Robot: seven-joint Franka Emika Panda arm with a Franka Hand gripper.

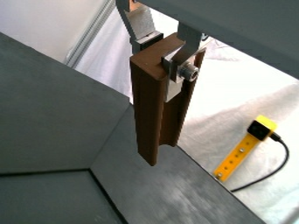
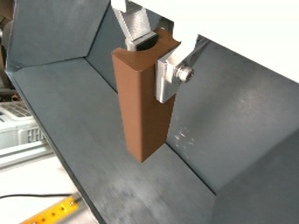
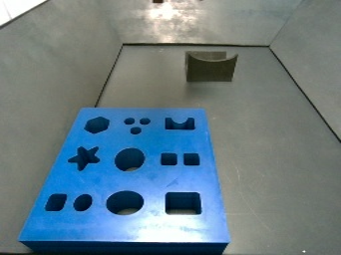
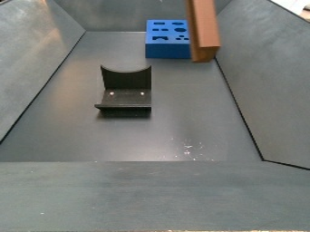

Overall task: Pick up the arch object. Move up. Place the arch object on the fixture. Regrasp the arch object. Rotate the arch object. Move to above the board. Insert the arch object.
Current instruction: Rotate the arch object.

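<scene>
My gripper is shut on the upper end of the arch object, an orange-brown wooden block that hangs upright below the fingers; both wrist views show this. In a side view the arch object is high in the air, beside the right wall and in front of the board; the gripper itself is out of that frame. The dark fixture stands on the floor, empty, apart from the block. The blue board lies flat with its cutouts open, and the fixture stands beyond it.
Sloping grey walls enclose the floor on all sides. Outside the enclosure a yellow box-shaped device on a perforated yellow strip with a black cable lies on a white surface.
</scene>
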